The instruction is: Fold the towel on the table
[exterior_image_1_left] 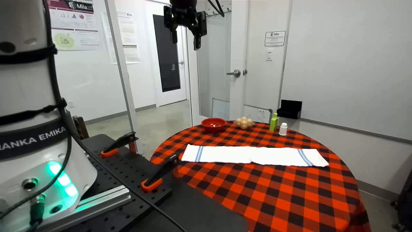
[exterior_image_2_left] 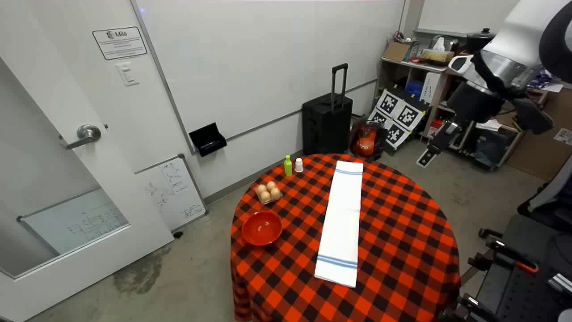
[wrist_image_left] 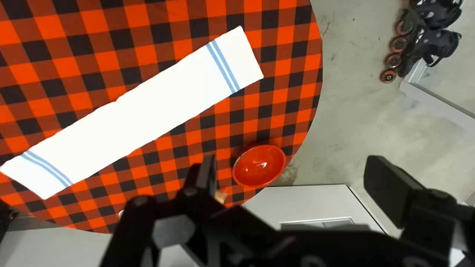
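The towel is a long, narrow white strip with blue stripes near both short ends. It lies flat on the table in both exterior views (exterior_image_1_left: 222, 154) (exterior_image_2_left: 342, 214) and in the wrist view (wrist_image_left: 148, 107). One long edge has a small notch near the middle. The round table (exterior_image_1_left: 273, 199) has a red-and-black checked cloth, also seen in an exterior view (exterior_image_2_left: 402, 250). My gripper (exterior_image_1_left: 185, 45) is open and empty, high above table level and well apart from the towel. It also shows in an exterior view (exterior_image_2_left: 424, 162) and in the wrist view (wrist_image_left: 293, 163), fingers wide apart.
A red bowl (exterior_image_1_left: 214, 124) (exterior_image_2_left: 262, 228) (wrist_image_left: 259, 167) stands near the table's edge. Beside it is a clear box of eggs (exterior_image_1_left: 244, 122) (exterior_image_2_left: 268, 192). A green bottle (exterior_image_1_left: 274, 123) (exterior_image_2_left: 288, 167) and a small white bottle (exterior_image_1_left: 283, 129) (exterior_image_2_left: 299, 165) stand farther along. Clamps (exterior_image_1_left: 161, 172) sit on the robot's base.
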Controlling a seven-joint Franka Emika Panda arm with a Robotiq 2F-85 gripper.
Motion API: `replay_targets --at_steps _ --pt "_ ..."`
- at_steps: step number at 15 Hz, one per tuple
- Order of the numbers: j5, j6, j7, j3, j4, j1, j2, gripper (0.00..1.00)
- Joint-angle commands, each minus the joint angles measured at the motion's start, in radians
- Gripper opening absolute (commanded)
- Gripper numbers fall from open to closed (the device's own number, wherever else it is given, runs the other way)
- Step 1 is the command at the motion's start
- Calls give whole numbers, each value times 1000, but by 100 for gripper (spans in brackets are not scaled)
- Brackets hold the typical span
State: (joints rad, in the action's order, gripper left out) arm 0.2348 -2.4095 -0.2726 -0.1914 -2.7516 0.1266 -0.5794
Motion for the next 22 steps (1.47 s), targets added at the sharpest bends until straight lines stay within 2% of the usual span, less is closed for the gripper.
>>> replay_targets --at_steps 1,7,11,13,18,21,22 --pt "9 4 -6 12 2 -12 1 100" --pt "-44 -44 19 88 8 -13 82 100" --pt "-134 -148 62 178 11 -22 193 100" --pt "-211 -226 111 226 14 -40 268 100" --pt "-445 -441 326 330 53 -122 490 100" --pt "-616 -480 479 356 119 -159 614 100" --pt "-651 -474 515 350 148 -152 658 100"
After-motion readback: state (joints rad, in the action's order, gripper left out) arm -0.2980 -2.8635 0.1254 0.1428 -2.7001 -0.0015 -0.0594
